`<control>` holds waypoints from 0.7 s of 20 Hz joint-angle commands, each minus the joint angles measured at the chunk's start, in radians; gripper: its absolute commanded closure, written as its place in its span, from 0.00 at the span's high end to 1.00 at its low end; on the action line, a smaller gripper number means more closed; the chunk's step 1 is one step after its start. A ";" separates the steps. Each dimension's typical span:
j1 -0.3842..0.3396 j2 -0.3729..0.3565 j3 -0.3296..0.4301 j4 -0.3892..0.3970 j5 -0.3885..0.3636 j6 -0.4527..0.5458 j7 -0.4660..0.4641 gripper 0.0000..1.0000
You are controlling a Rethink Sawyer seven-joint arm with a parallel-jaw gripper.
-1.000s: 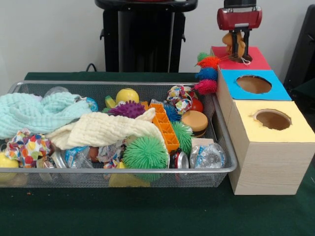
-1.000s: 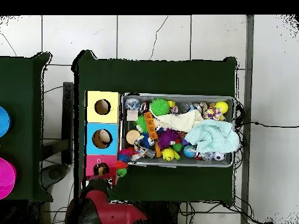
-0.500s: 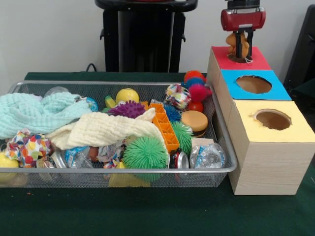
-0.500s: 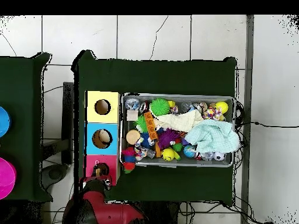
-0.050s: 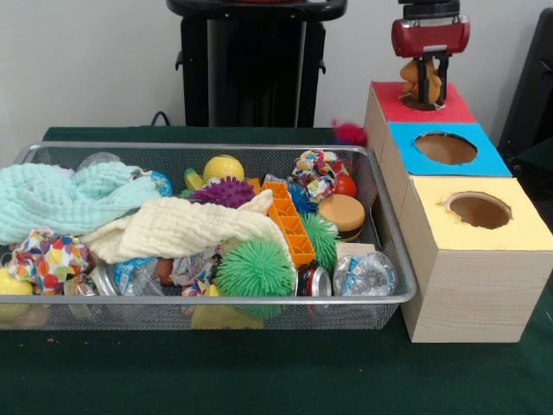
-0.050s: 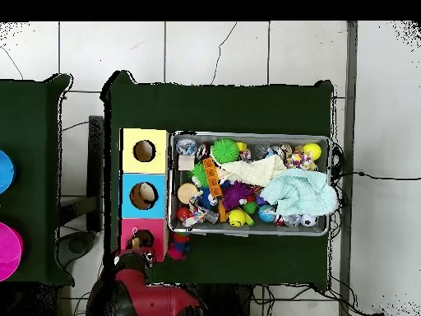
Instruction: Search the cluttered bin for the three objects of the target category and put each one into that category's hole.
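My gripper (image 5: 422, 83) hangs over the round hole of the red-topped box (image 5: 449, 107), shut on a small tan-orange toy (image 5: 411, 73). In the overhead view the gripper (image 6: 141, 241) sits over that same red box (image 6: 130, 227). A string of spiky balls, of which only a pink end (image 5: 350, 132) shows, lies outside the wire bin (image 5: 207, 301), on the green cloth beside the red box; the overhead view shows these spiky balls (image 6: 178, 244) red and blue. The blue-topped box (image 5: 484, 161) and yellow-topped box (image 5: 518, 229) stand in line with it.
The bin holds a green spiky ball (image 5: 256, 268), an orange brick strip (image 5: 290, 223), a purple spiky ball (image 5: 226, 192), a yellow ball (image 5: 224, 167), a burger toy (image 5: 342, 213), a cream cloth (image 5: 173, 226) and a mint cloth (image 5: 60, 199).
The spiky-ball string hung from the gripper's load, dropped to the bin's corner, then fell outside the bin beside the red box. The gripper sank slightly and stayed over the red hole.
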 commanded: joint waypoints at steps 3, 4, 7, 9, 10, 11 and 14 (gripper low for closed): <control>0.006 0.031 0.074 -0.128 0.081 0.032 0.299 1.00; 0.007 0.031 0.071 -0.129 0.080 0.033 0.297 1.00; 0.012 0.018 0.055 -0.145 0.070 0.042 0.268 1.00; 0.015 0.009 0.047 -0.153 0.073 0.060 0.257 1.00; 0.017 0.003 0.041 -0.157 0.076 0.071 0.249 1.00; 0.016 0.002 0.040 -0.160 0.074 0.074 0.246 1.00; 0.015 -0.003 0.035 -0.168 0.071 0.083 0.235 1.00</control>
